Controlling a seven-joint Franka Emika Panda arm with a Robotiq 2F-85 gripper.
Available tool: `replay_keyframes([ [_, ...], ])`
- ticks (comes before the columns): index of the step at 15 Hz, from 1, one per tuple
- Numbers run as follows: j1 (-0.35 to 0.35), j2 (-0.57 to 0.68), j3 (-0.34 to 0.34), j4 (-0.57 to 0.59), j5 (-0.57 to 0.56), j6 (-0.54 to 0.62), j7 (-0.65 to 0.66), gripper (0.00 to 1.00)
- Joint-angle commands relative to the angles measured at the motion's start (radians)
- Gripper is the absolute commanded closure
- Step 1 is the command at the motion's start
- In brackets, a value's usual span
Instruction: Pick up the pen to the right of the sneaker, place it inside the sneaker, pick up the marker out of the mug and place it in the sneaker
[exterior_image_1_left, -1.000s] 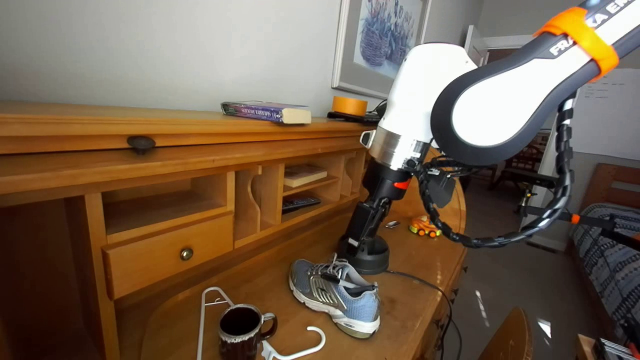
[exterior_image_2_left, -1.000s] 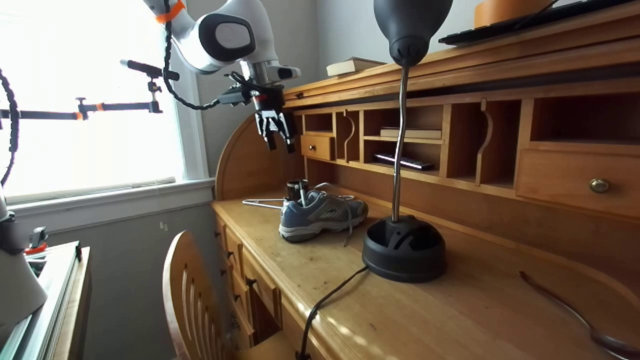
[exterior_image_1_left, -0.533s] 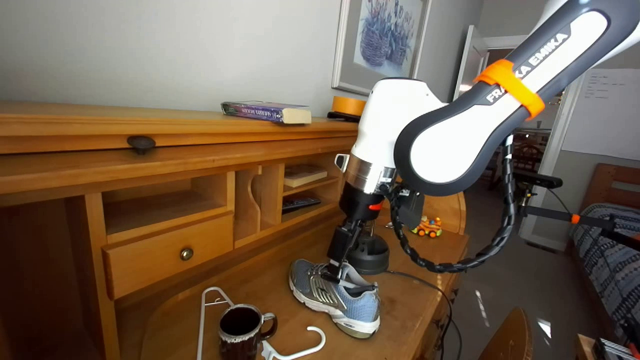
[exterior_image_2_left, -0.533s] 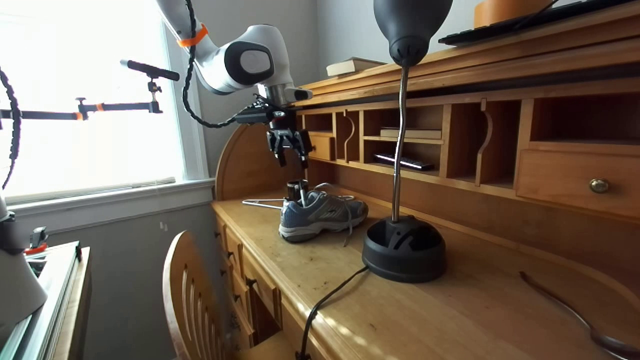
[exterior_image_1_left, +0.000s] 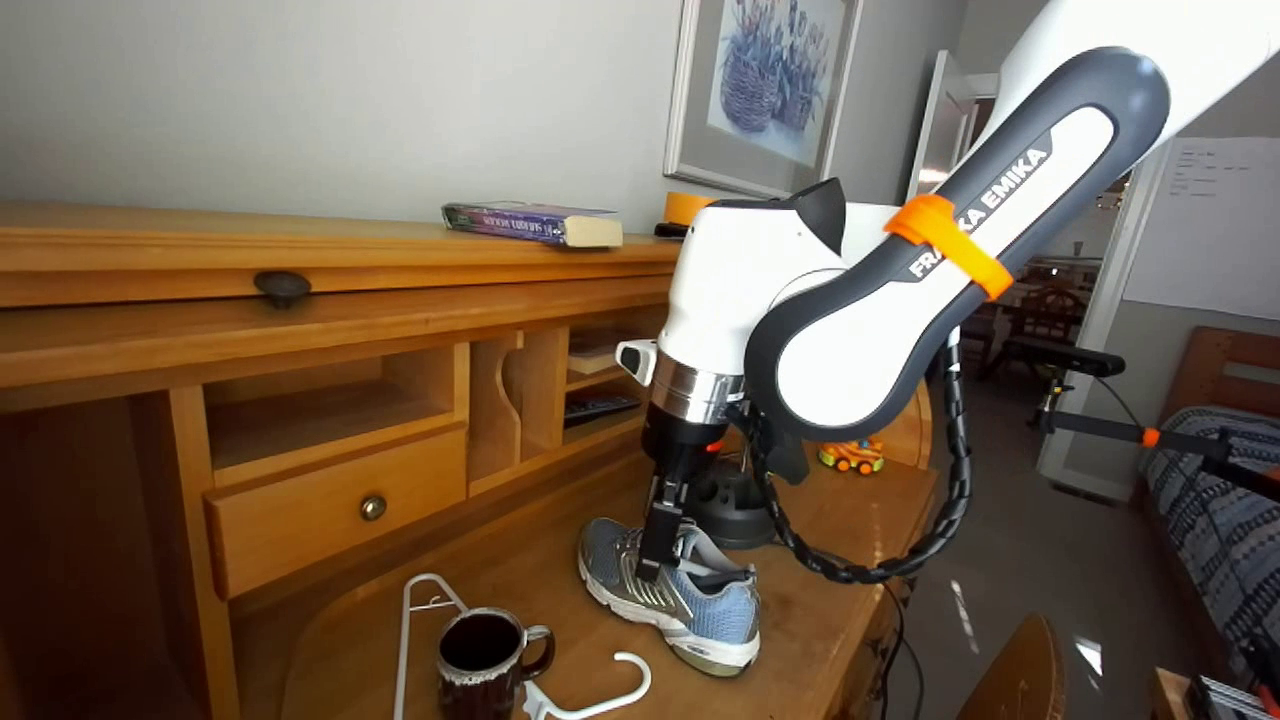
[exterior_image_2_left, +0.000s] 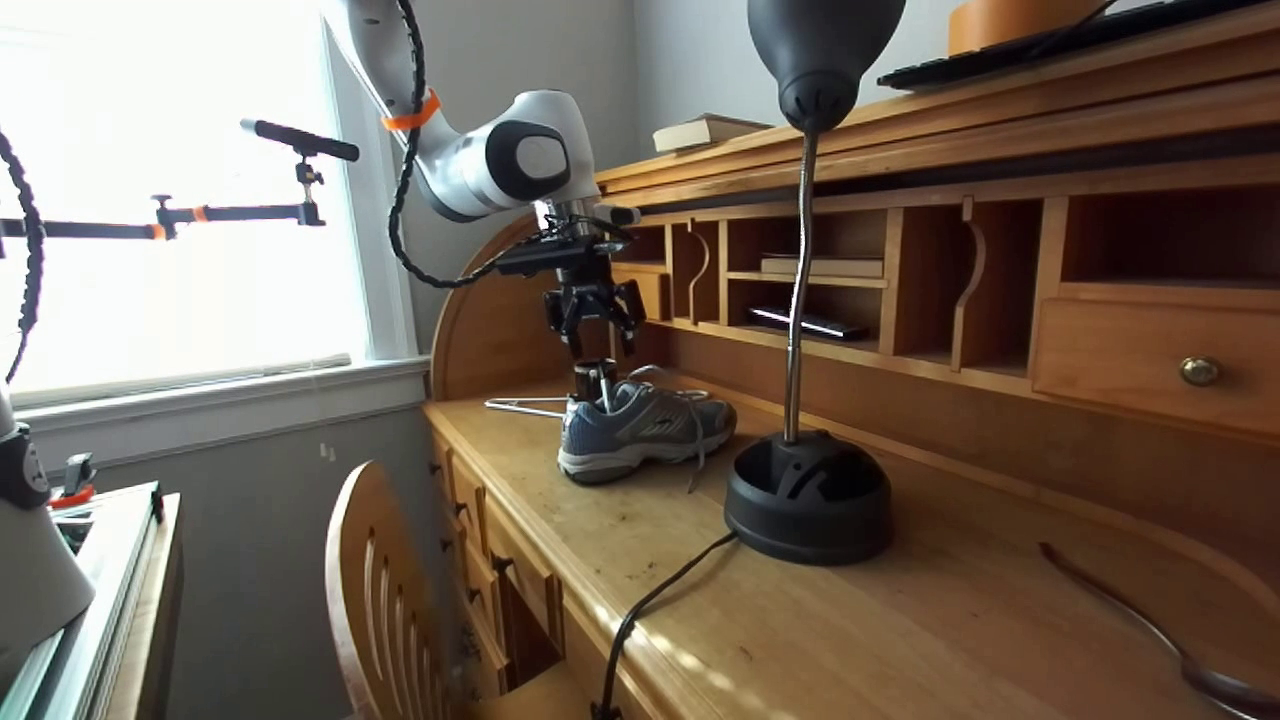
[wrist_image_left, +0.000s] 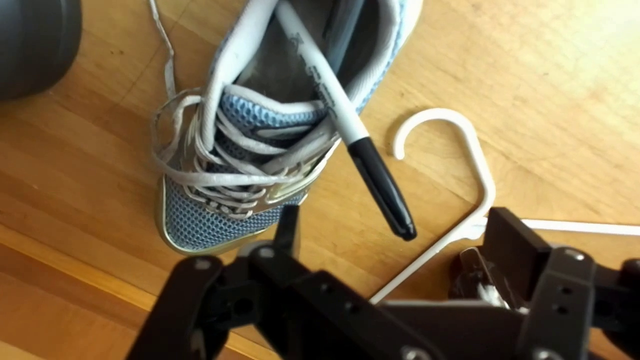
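Note:
The grey-blue sneaker (exterior_image_1_left: 670, 600) stands on the desk, its opening in the wrist view's upper half. A white marker (wrist_image_left: 325, 85) with a black cap slants out of that opening, the cap overhanging the shoe's side. Deeper in the shoe lies a slim blue-grey strip (wrist_image_left: 345, 35); whether it is the pen I cannot tell. Beside the sneaker the dark mug (exterior_image_1_left: 465, 690) stands upright, with nothing seen sticking out of it. My gripper (wrist_image_left: 402, 230) is open above the marker's cap end, its fingers (wrist_image_left: 515, 245) well apart on either side and holding nothing.
A white hanger (wrist_image_left: 482, 170) lies around the mug. Close behind the sneaker stands the black lamp base (exterior_image_2_left: 810, 515) with its cord (exterior_image_2_left: 660, 595). Desk cubbyholes (exterior_image_1_left: 340, 410) rise along the back. A toy car (exterior_image_1_left: 852, 456) and a chair (exterior_image_2_left: 385, 600) are farther off.
My gripper has come down to the marker's cap end beside the sneaker. The sneaker, marker and mug have not moved.

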Motion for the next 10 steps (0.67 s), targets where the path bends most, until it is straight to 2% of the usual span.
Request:
replay_keyframes([
  [1,0.022,0.052,-0.021,0.034,-0.062,0.030,-0.050,0.32],
  [10,0.022,0.033,-0.025,0.007,-0.082,0.070,-0.080,1.00],
])
